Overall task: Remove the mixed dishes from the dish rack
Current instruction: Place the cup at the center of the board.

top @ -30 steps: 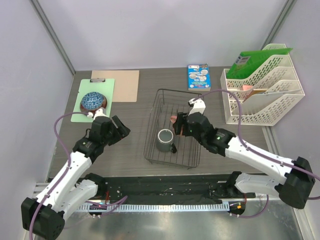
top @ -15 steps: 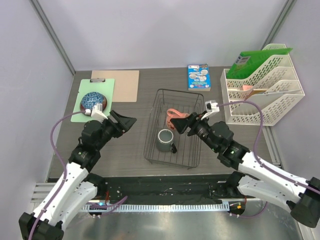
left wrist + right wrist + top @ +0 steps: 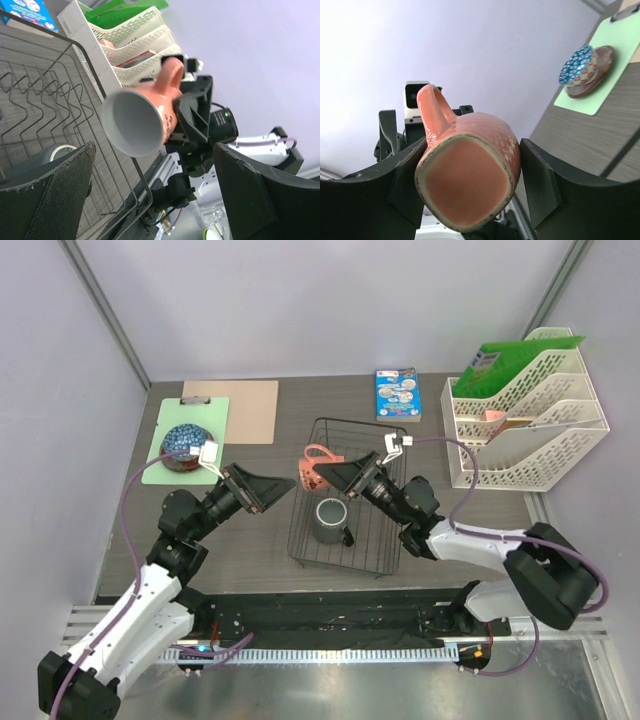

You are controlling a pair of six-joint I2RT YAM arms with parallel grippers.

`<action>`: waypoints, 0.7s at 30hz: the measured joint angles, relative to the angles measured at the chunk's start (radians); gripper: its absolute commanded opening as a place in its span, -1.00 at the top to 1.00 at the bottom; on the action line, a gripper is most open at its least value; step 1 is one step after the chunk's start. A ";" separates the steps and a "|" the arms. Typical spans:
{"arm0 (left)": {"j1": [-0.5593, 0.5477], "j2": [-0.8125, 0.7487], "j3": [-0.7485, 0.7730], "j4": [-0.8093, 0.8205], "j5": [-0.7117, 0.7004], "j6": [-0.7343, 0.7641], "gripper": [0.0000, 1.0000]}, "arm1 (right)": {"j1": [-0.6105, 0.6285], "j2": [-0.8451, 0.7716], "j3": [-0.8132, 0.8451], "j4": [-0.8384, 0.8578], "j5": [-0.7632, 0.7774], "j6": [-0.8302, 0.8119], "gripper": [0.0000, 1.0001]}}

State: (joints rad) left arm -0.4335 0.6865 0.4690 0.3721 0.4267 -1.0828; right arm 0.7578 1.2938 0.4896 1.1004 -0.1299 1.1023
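My right gripper (image 3: 328,473) is shut on the salmon-pink cup (image 3: 312,468), which it holds on its side above the left rim of the black wire dish rack (image 3: 345,565). In the right wrist view the cup's base (image 3: 467,172) fills the space between both pads. My left gripper (image 3: 268,490) is open and points at the cup's mouth (image 3: 135,120) from the left, apart from it. A grey-green mug (image 3: 330,520) stands in the rack. The blue-inside bowl (image 3: 185,440) sits on the dark red plate (image 3: 595,75) on a green clipboard (image 3: 215,420).
A white tiered file tray (image 3: 525,430) with a green folder stands at the back right. A blue booklet (image 3: 398,395) lies behind the rack. A brown board (image 3: 245,410) lies beside the green clipboard.
The right arm lifted the pink cup out of the rack and carried it left. The left gripper turned to face the cup and opened wide.
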 measured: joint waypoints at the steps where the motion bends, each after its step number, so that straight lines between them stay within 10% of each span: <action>1: -0.009 -0.003 0.000 0.001 0.001 0.013 -0.88 | 0.000 0.037 0.013 0.031 -0.010 0.029 0.99; 21: -0.082 0.074 0.021 -0.018 -0.041 0.211 -0.45 | 0.045 0.274 0.148 0.132 -0.087 0.222 0.97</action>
State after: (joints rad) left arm -0.5156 0.7605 0.4900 0.3542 0.3855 -0.8715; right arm 0.8028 1.5673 0.6380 1.2327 -0.2165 1.3239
